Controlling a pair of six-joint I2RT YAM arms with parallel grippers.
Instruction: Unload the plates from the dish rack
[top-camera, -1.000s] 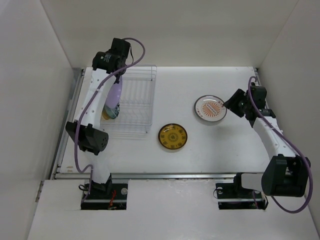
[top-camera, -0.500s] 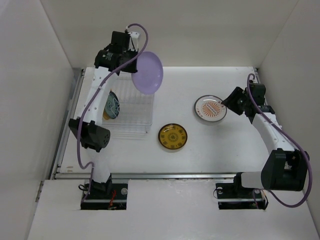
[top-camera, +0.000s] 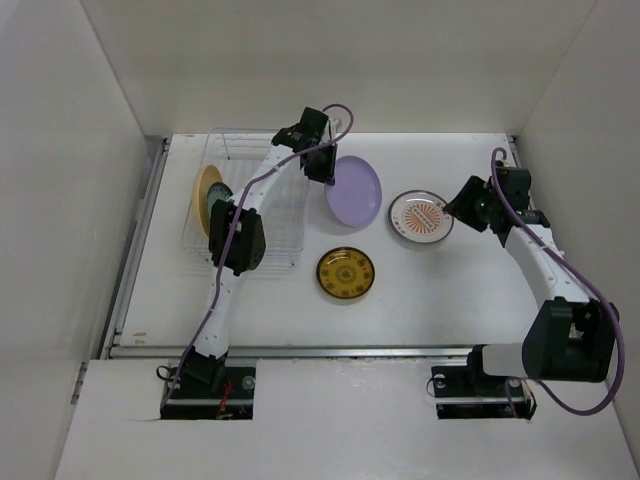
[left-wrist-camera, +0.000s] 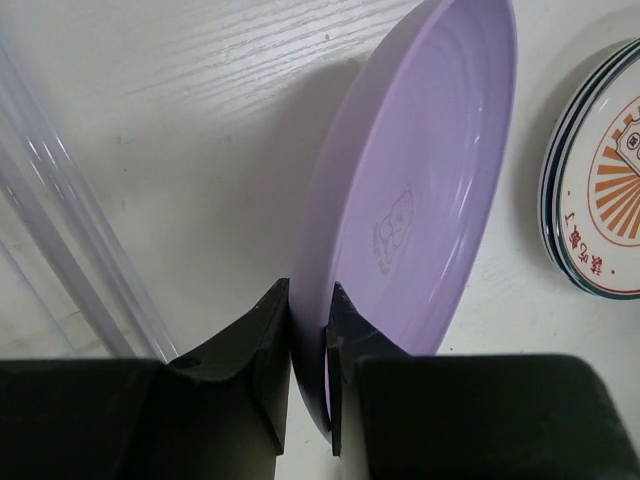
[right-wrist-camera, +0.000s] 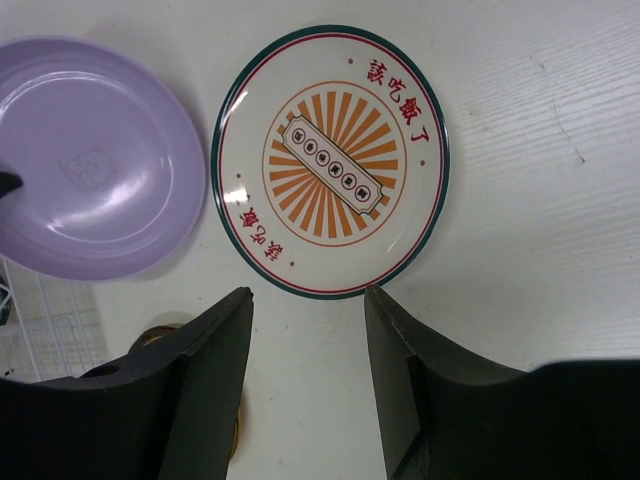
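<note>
My left gripper (top-camera: 326, 172) is shut on the rim of the lavender plate (top-camera: 354, 190) and holds it tilted, low over the table, between the dish rack (top-camera: 262, 225) and the sunburst plate (top-camera: 421, 217). In the left wrist view both fingers pinch the lavender plate (left-wrist-camera: 430, 180) at the gripper (left-wrist-camera: 310, 300). A mustard-yellow plate (top-camera: 205, 192) and a teal patterned plate (top-camera: 221, 207) stand in the rack's left side. The amber plate (top-camera: 346, 272) lies flat on the table. My right gripper (right-wrist-camera: 308, 295) is open and empty just above the sunburst plate (right-wrist-camera: 330, 160).
White walls enclose the table on the left, back and right. The sunburst plate (left-wrist-camera: 600, 190) shows doubled rims in the left wrist view, as if stacked on another. The rack's wire edge (right-wrist-camera: 40, 310) shows beside the lavender plate (right-wrist-camera: 95, 160).
My left arm has swung the lavender plate from above the rack rightward and down to beside the sunburst plate. The mustard-yellow plate is now uncovered. The right arm has barely moved.
</note>
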